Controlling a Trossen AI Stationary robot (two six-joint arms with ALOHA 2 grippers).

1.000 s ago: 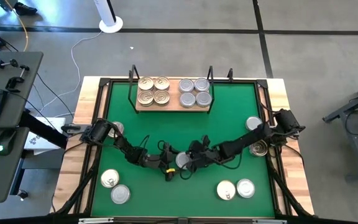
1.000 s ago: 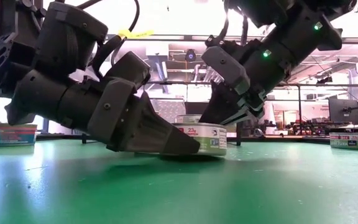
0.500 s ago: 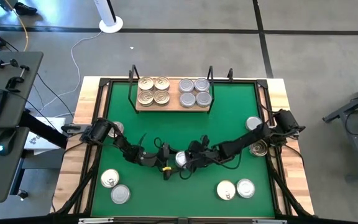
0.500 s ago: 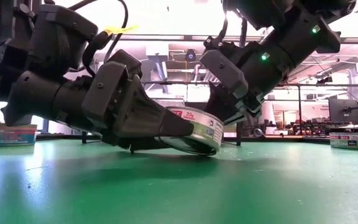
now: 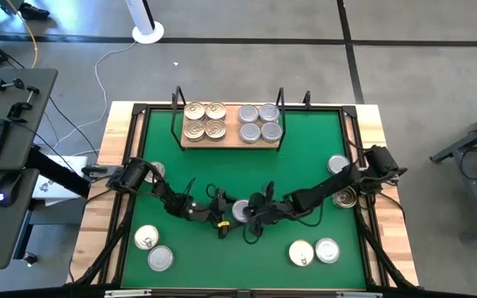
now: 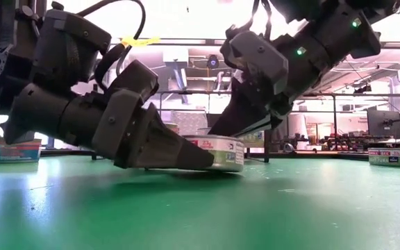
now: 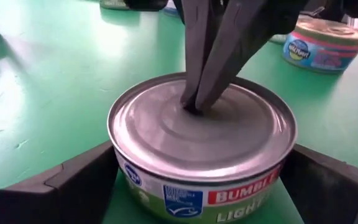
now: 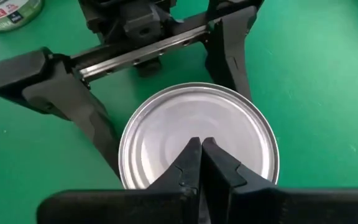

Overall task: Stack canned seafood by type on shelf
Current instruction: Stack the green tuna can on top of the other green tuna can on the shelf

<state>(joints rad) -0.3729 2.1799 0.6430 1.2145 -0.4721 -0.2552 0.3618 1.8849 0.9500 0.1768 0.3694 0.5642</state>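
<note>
A silver-lidded can (image 5: 240, 211) sits mid-mat, between the fingers of my left gripper (image 7: 201, 171), which is open around it and reaches in from the table's left. My right gripper (image 8: 201, 144) is shut and comes from the right, its tips on the can's lid (image 7: 229, 134). At the mat's far edge the tan shelf (image 5: 230, 126) carries gold-lidded cans (image 5: 204, 121) on its left and silver-lidded cans (image 5: 260, 122) on its right, each standing on its base. My left gripper straddles the can at its side wall (image 7: 166, 186), one finger (image 7: 73, 180) on each opposite side, slanting down from the table's left. The can's base is on the green mat, about level. My right gripper presses its shut fingertips (image 7: 194, 106) on the middle of the lid (image 8: 166, 134), slanting down from the table's right.
Loose cans lie on the green mat (image 5: 305, 149): two near the front left (image 5: 152, 248), two near the front right (image 5: 315, 251), two by the right edge (image 5: 341, 180), one by the left arm (image 5: 154, 170). Black frame rails edge the mat.
Half a second ago the can stood tilted between my left gripper's open fingers, one side raised off the mat; now it lies level again. My right gripper has moved from beside the can up onto its lid, fingers shut.
</note>
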